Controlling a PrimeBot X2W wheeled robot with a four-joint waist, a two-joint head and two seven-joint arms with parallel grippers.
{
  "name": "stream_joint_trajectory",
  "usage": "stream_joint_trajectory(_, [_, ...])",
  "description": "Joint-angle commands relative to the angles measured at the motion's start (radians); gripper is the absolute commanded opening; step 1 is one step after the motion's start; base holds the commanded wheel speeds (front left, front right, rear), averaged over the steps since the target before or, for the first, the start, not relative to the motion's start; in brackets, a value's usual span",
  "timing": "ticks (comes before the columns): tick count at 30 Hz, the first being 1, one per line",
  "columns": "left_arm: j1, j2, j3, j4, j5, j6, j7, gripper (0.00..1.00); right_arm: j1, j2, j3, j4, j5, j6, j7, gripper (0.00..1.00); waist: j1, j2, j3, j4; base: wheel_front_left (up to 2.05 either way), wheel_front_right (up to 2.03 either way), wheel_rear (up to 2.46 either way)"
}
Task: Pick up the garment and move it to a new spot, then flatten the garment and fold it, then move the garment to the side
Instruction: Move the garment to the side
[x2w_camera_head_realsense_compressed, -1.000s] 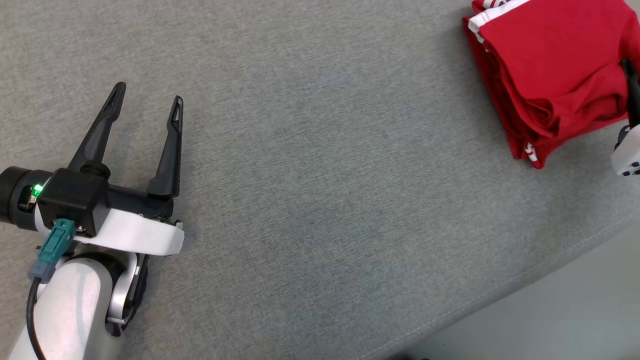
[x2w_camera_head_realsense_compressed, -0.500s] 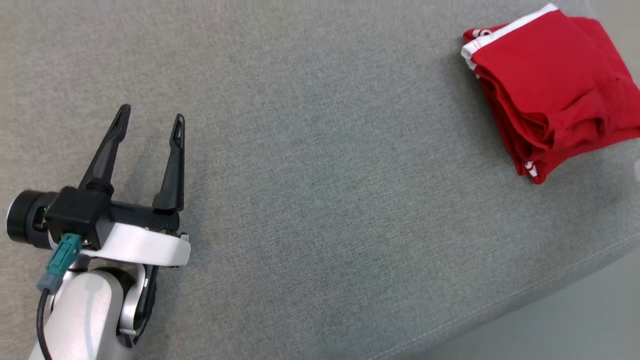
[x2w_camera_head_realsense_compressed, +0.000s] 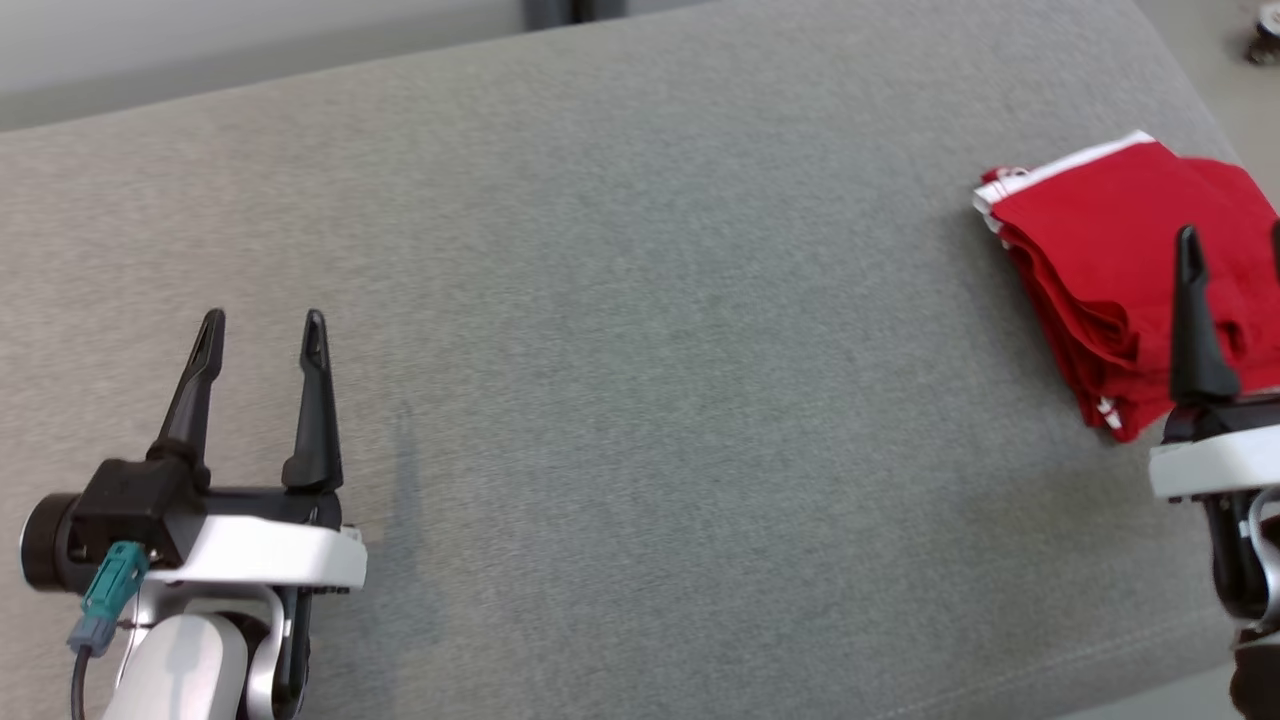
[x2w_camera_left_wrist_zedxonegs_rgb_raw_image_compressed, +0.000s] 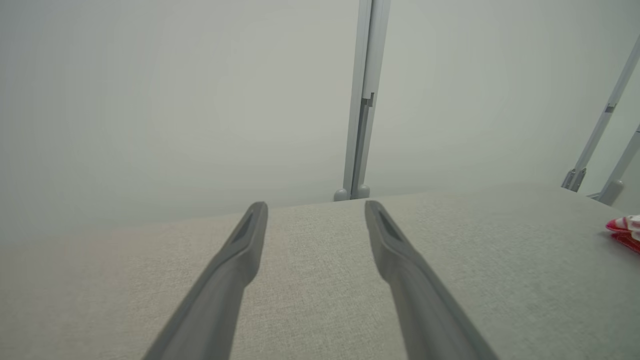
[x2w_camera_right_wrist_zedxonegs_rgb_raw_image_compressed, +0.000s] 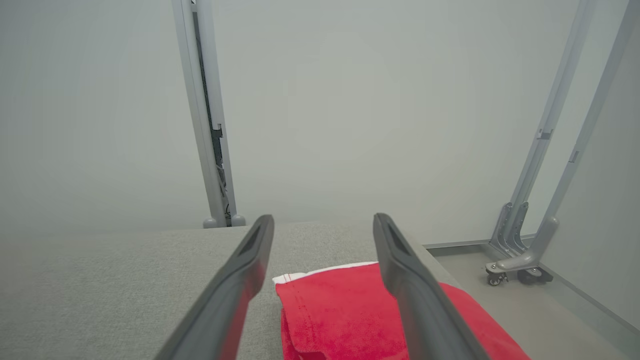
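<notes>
Two pincers, both spread wide, both empty. Left pincer (x2w_camera_head_realsense_compressed: 263, 320) over the grey surface (x2w_camera_head_realsense_compressed: 640, 350) at its left. Right pincer (x2w_camera_right_wrist_zedxonegs_rgb_raw_image_compressed: 322, 220) reaching over the near part of one red garment (x2w_camera_head_realsense_compressed: 1090, 240). Garment folded, white-trimmed, lying at the surface's right end, well apart from left pincer.

Grey fabric surface (x2w_camera_head_realsense_compressed: 640, 330) — folded red garment (x2w_camera_head_realsense_compressed: 1100, 250) at its right end.

The folded red cloth garment (x2w_camera_head_realsense_compressed: 1085, 250) has white edge trim; the woven fabric surface (x2w_camera_head_realsense_compressed: 640, 400) beneath is plain grey.
</notes>
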Motion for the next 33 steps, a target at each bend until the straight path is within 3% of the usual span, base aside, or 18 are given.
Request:
stream_joint_trajectory(1, [0.019,0.003,0.01,0.004,-0.008,0.011,-0.007,1.0,0.028,0.012,0.002,-0.036,-0.02,0.0,0.017,1.0,0.0,0.0,-0.049,0.057,0.0,0.0,0.0])
stream_joint_trajectory(12, [0.12,0.011,0.027,0.012,-0.025,0.038,-0.003,1.0,0.164,0.072,0.044,-0.156,-0.087,-0.001,0.116,1.0,0.0,0.0,-0.154,0.164,0.0,0.0,0.0])
stream_joint_trajectory(33, [0.263,0.032,-0.02,0.005,-0.043,0.028,0.067,1.0,0.381,0.105,0.004,-0.231,-0.107,0.0,0.196,1.0,0.0,0.0,-0.312,0.171,0.0,0.0,0.0])
